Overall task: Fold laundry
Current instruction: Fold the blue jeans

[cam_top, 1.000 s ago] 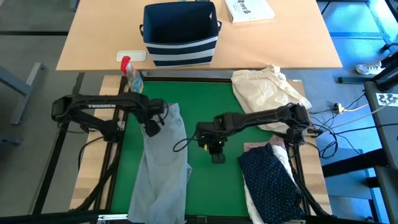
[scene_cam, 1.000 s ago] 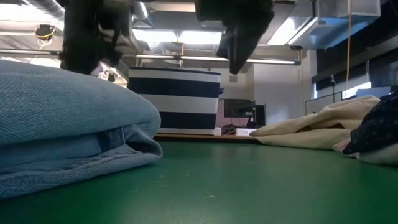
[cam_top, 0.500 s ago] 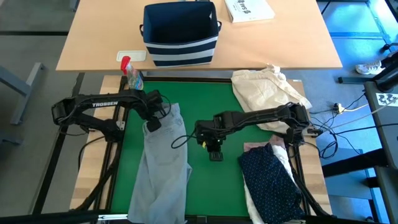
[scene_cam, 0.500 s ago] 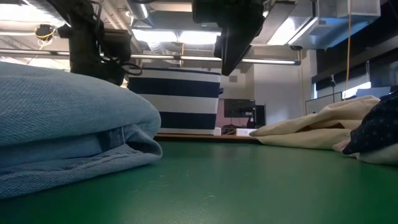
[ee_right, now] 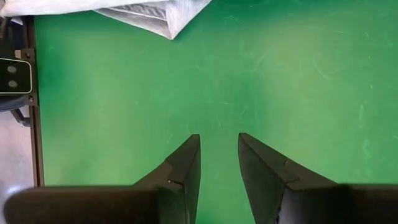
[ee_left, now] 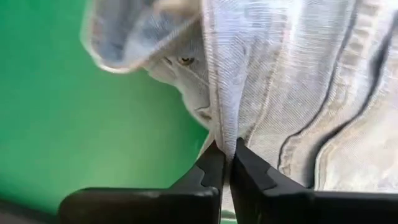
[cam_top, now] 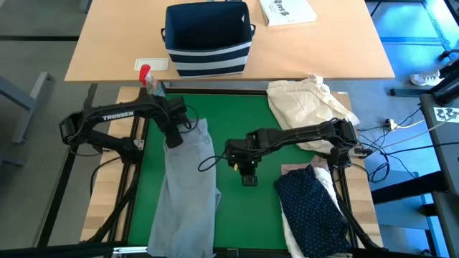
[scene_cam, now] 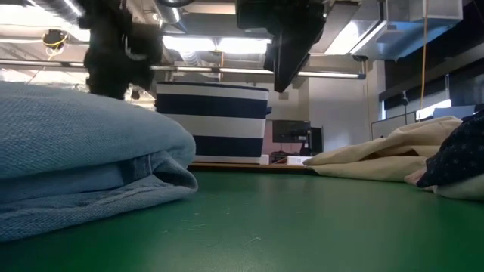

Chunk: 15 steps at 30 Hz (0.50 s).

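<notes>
The light grey jeans (cam_top: 188, 193) lie lengthwise on the left half of the green mat (cam_top: 244, 115). In the low view they bulk up as a folded heap (scene_cam: 76, 143). My left gripper (cam_top: 173, 137) is at their far left corner, shut on the denim (ee_left: 298, 81) near a metal button (ee_left: 185, 60). My right gripper (cam_top: 249, 179) hangs open over bare mat at mid-table (ee_right: 219, 146), holding nothing. A navy white-dotted shirt (cam_top: 312, 208) lies at the near right on a white shirt (cam_top: 290, 233), with a pale pink top (cam_top: 294, 170) beside them. My left gripper pinches a raised fold of the jeans (ee_left: 222, 127) between its two fingers, at the waist end by the left edge. The fingers come from above, pointing down. I cannot tell whether they hold one layer or several. The rest of the jeans lies on the mat.
A navy white-striped bin (cam_top: 208, 36) stands on the wooden table beyond the mat. A cream cloth bundle (cam_top: 305, 104) lies at the mat's far right corner, and a red-capped bottle (cam_top: 150, 82) at its far left. Bare mat shows between the jeans and the shirt pile.
My left gripper has gone a little toward the table's far edge, along the jeans' far left corner. The jeans and my right gripper have kept their places.
</notes>
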Available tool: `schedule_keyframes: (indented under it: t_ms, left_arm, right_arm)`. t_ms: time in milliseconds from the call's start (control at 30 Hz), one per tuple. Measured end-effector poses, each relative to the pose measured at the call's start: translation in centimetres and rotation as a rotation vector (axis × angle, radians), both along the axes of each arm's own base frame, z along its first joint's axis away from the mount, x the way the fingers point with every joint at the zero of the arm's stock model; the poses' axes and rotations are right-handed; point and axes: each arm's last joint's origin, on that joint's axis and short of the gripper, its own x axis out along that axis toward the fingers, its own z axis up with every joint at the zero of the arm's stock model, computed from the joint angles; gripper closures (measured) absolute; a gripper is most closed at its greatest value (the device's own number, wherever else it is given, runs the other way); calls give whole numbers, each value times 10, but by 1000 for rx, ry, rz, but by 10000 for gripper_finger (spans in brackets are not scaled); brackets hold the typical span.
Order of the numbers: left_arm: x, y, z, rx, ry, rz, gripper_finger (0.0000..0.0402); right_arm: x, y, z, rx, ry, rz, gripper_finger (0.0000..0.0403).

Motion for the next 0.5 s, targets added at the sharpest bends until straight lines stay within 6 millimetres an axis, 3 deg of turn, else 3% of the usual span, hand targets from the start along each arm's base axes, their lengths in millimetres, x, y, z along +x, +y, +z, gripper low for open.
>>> schedule_keyframes:
  t_ms: [167, 267, 367, 500]
  left_arm:
    - [6, 7, 52, 171, 13, -97, 394]
    - [9, 10, 73, 280, 4, -187, 397]
    - [13, 16, 79, 367, -10, -269, 396]
    - [15, 23, 63, 341, 29, -326, 396]
  right_arm:
    - [0, 0, 0, 1, -3, 0, 297]
    - [0, 0, 1, 1, -9, 0, 297]
    - [1, 0, 1, 2, -12, 1, 297]
    - [1, 0, 1, 0, -12, 7, 297]
